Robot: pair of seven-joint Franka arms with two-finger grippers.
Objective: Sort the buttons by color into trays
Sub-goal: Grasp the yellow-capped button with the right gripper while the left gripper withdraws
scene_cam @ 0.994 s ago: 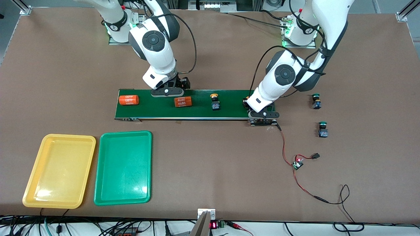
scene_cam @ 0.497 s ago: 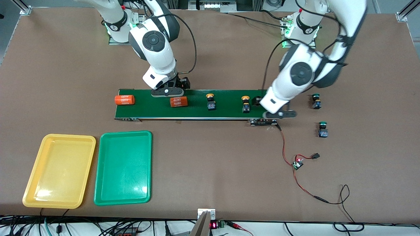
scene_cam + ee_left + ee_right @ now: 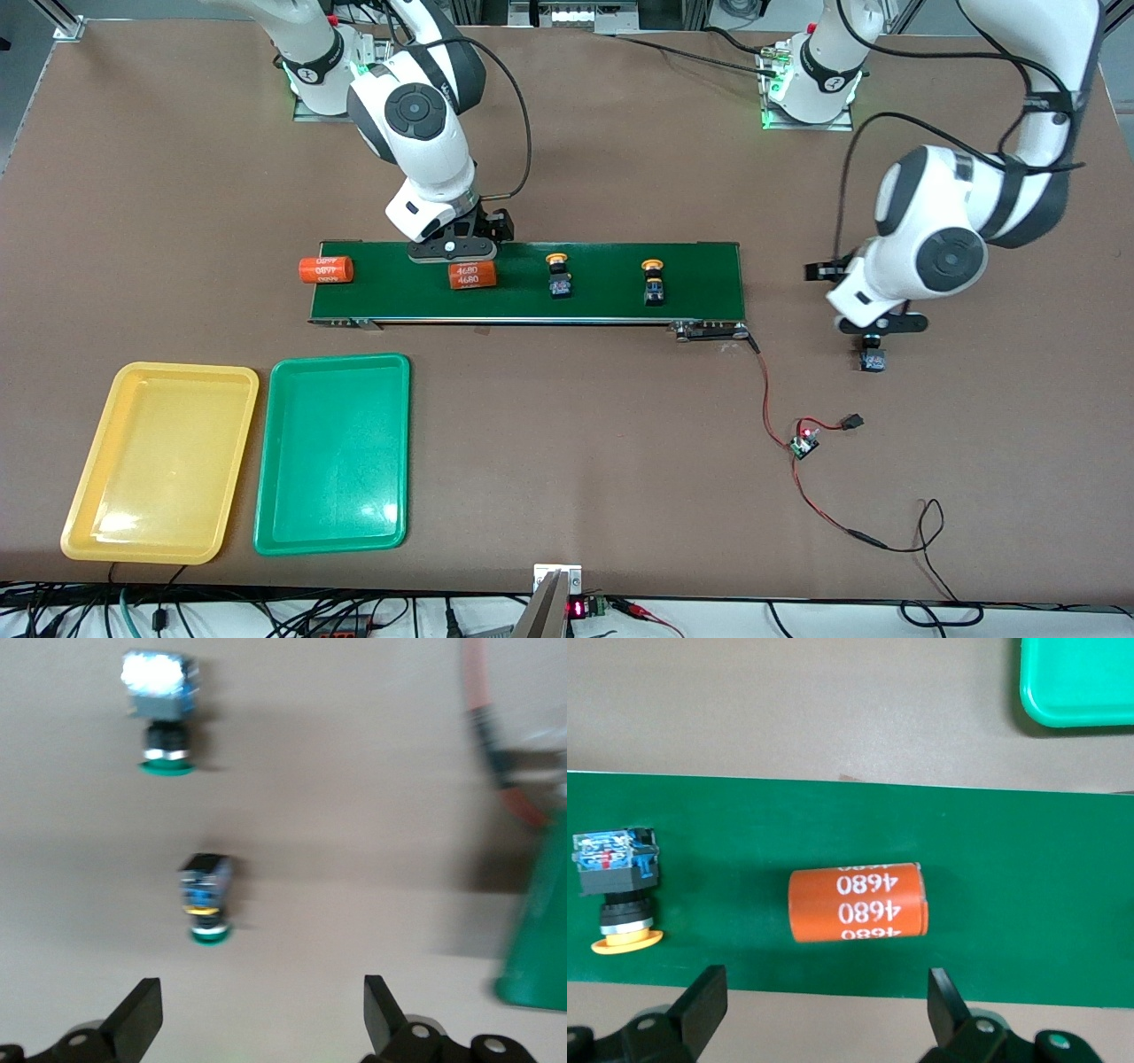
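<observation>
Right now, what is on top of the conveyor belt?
On the conveyor belt: two yellow buttons and an orange cylinder under the right pincer; another cylinder overhangs its end. Both trays are empty.

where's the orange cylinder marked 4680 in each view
Front view: the orange cylinder marked 4680 lies on the conveyor belt, under the open right gripper.
Right wrist view: the cylinder is mid-picture on the belt, its numbers readable.
Left wrist view: not in it; that view shows two green buttons on the table.
Shared landmark: the yellow-capped button beside the cylinder on the belt, also in the right wrist view.
</observation>
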